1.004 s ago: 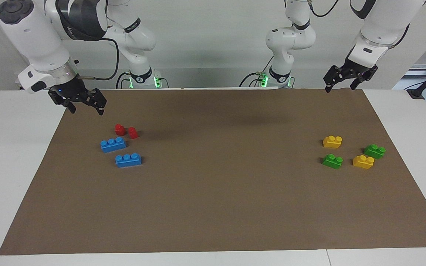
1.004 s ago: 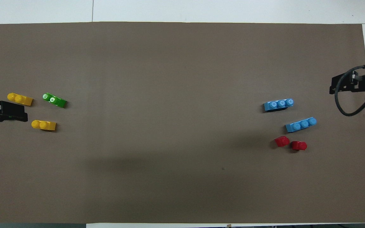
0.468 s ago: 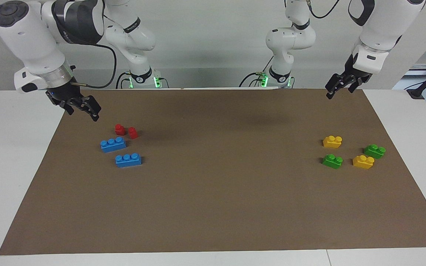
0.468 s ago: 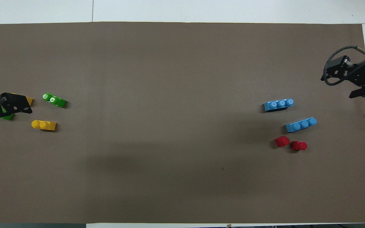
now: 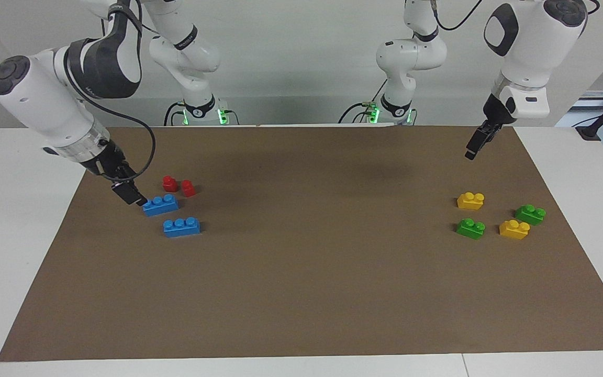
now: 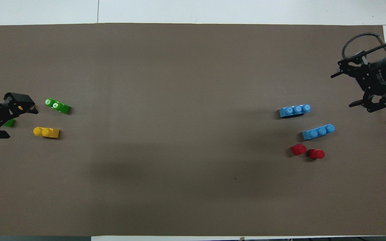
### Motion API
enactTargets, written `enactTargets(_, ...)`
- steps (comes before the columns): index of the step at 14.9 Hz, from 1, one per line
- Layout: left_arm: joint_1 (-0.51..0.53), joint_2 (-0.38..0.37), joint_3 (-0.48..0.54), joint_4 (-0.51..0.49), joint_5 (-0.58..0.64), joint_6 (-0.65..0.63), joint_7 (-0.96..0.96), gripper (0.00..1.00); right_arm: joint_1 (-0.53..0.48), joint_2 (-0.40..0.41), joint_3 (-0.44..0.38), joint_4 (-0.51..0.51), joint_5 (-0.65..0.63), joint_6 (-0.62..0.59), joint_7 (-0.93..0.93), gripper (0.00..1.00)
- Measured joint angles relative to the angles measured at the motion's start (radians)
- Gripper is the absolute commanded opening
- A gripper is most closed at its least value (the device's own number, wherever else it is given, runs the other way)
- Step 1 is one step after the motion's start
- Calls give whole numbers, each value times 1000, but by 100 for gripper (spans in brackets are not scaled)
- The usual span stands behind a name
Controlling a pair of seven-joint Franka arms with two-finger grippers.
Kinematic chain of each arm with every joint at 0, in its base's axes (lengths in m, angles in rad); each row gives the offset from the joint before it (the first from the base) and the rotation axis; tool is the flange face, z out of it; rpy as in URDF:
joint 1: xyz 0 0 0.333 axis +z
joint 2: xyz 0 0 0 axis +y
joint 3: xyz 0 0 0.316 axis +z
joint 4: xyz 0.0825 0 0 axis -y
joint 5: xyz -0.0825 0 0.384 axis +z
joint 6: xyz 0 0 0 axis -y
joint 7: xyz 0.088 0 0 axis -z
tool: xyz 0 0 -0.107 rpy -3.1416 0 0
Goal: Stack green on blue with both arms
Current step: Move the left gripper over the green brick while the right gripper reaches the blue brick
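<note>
Two green bricks lie toward the left arm's end, one [image 5: 470, 228] [image 6: 57, 105] farther from the robots, the other [image 5: 530, 214] partly covered in the overhead view [image 6: 9, 123]. Two blue bricks lie toward the right arm's end, one nearer [image 5: 160, 204] [image 6: 318, 131], one farther [image 5: 181, 226] [image 6: 295, 110]. My right gripper [image 5: 135, 198] [image 6: 343, 90] is open and empty, well up in the air beside the nearer blue brick's outer end. My left gripper [image 5: 471, 152] [image 6: 20, 123] is open and empty, raised over the mat by the green and yellow bricks.
Two yellow bricks [image 5: 470, 200] [image 5: 514, 229] lie among the green ones; the overhead view shows one [image 6: 46, 132], the other is under the left gripper. Two small red pieces [image 5: 169, 183] [image 5: 188, 188] stand just nearer the robots than the blue bricks. A brown mat [image 5: 301, 288] covers the table.
The right gripper has come down and in, from the mat's corner to beside the nearer blue brick. The left gripper has turned and dropped slightly over the mat. No brick has moved.
</note>
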Motion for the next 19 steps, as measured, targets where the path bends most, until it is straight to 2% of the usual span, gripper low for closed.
enactTargets(3, 16, 18, 2, -32, -10, 68, -71, 100, -32, 33, -1, -8, 18, 37, 23, 100)
enactTargets(7, 33, 97, 2, -44, -12, 151, -101, 100, -42, 73, -1, -32, 51, 92, 37, 100)
enactTargets(13, 68, 236, 4, -43, -42, 331, -187, 100, -37, 76, 4, -126, 91, 201, 58, 100)
enactTargets(19, 90, 333, 4, -23, -46, 401, -209, 100, -35, 77, 6, -175, 114, 234, 58, 100)
